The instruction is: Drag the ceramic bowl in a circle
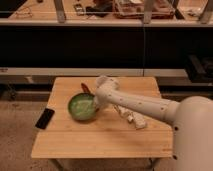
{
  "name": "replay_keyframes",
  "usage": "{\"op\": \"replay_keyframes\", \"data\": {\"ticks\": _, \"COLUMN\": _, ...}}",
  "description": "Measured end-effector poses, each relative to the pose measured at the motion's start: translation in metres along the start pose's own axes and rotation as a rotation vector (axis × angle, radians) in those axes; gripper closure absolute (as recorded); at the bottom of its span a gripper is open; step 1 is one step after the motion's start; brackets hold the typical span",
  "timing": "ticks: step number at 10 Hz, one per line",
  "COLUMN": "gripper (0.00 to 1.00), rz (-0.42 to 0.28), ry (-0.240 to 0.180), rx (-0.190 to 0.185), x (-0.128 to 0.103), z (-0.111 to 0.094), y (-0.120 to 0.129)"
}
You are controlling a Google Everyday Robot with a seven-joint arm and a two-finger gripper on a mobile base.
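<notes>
The ceramic bowl (82, 107) is wide, shallow and green with a paler inside. It sits on the wooden table (100, 137), left of the middle. My gripper (96, 103) is at the bowl's right rim, at the end of the white arm (145, 106) that reaches in from the lower right. The wrist hides where the gripper meets the rim. The small white cup is out of sight behind the arm.
A small red object (86, 88) lies just behind the bowl. A black phone (44, 118) lies near the table's left edge. A white packet (133, 118) lies under the arm to the right. Dark shelving (100, 45) stands behind the table.
</notes>
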Motion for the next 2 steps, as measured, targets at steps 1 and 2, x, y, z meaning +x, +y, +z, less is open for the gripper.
{"op": "replay_keyframes", "data": {"ticks": 1, "gripper": 1.00, "rz": 0.054, "ry": 0.018, "rx": -0.028, "x": 0.006, "z": -0.016, "y": 0.033}}
{"op": "replay_keyframes", "data": {"ticks": 2, "gripper": 1.00, "rz": 0.104, "ry": 0.044, "rx": -0.070, "x": 0.006, "z": -0.036, "y": 0.072}}
